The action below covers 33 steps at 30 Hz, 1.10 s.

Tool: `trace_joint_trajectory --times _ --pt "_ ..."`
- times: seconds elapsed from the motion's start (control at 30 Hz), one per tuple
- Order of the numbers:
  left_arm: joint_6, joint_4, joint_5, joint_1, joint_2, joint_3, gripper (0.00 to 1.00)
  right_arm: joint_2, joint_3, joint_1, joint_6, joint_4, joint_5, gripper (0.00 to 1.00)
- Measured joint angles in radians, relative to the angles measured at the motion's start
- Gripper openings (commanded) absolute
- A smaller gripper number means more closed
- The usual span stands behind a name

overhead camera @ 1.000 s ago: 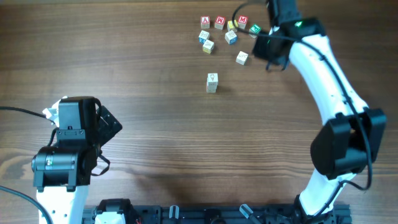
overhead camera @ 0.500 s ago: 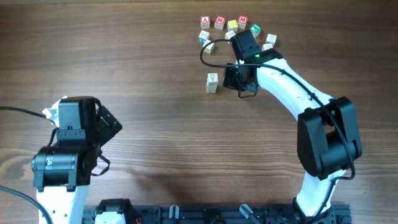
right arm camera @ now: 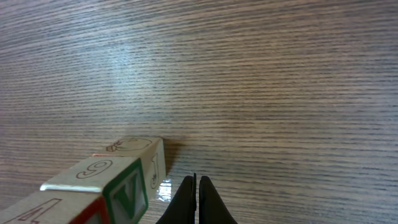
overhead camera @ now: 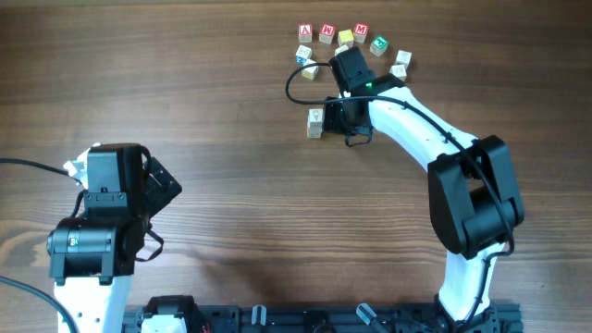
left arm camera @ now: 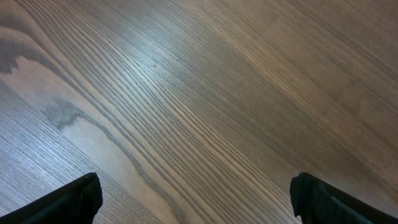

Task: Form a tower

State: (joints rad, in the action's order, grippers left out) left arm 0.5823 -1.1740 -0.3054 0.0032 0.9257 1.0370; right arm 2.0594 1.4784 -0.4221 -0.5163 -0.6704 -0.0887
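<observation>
The tower (overhead camera: 315, 122) is a short stack of pale letter cubes standing alone on the wood table, left of the right arm. In the right wrist view the tower (right arm camera: 118, 183) rises toward the camera at lower left, with a green V, a 9 and a J on its faces. My right gripper (overhead camera: 327, 117) (right arm camera: 197, 186) is shut with nothing between its fingers, its tips low beside the tower's base, just to the right of it. My left gripper (overhead camera: 159, 190) (left arm camera: 198, 205) is open over bare wood at the near left, far from the cubes.
Several loose letter cubes (overhead camera: 326, 32) lie in a cluster at the back of the table, behind and partly under the right arm (overhead camera: 416, 120); two more (overhead camera: 401, 63) sit to its right. The left arm's base (overhead camera: 92, 250) fills the near left corner.
The right arm swung from the cluster at the back right down and left to the tower's side, and its gripper closed fully. The left arm has not moved.
</observation>
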Motion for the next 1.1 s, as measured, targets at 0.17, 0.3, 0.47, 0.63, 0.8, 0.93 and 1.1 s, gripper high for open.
trace_joint_trajectory --times 0.17,0.3,0.47,0.63,0.8,0.93,1.1 --pt "0.000 0.000 0.000 0.000 0.000 0.000 1.00 0.000 0.003 -0.001 0.021 0.022 -0.005 0.05" --pt "0.000 0.000 0.000 0.000 0.000 0.000 1.00 0.000 0.003 -0.012 0.034 0.022 -0.009 0.05" --pt "0.000 0.000 0.000 0.000 0.000 0.000 1.00 0.000 0.003 -0.044 0.051 0.022 -0.009 0.05" --pt "0.000 0.000 0.000 0.000 0.000 0.000 1.00 0.000 0.003 -0.045 0.051 0.022 -0.008 0.04" --pt "0.000 0.000 0.000 0.000 0.000 0.000 1.00 0.000 0.003 -0.045 0.051 0.022 -0.008 0.04" --pt "0.000 0.000 0.000 0.000 0.000 0.000 1.00 0.000 0.003 -0.045 0.069 0.022 -0.008 0.04" --pt "0.000 0.000 0.000 0.000 0.000 0.000 1.00 0.000 0.003 -0.045 0.061 0.014 0.023 0.05"
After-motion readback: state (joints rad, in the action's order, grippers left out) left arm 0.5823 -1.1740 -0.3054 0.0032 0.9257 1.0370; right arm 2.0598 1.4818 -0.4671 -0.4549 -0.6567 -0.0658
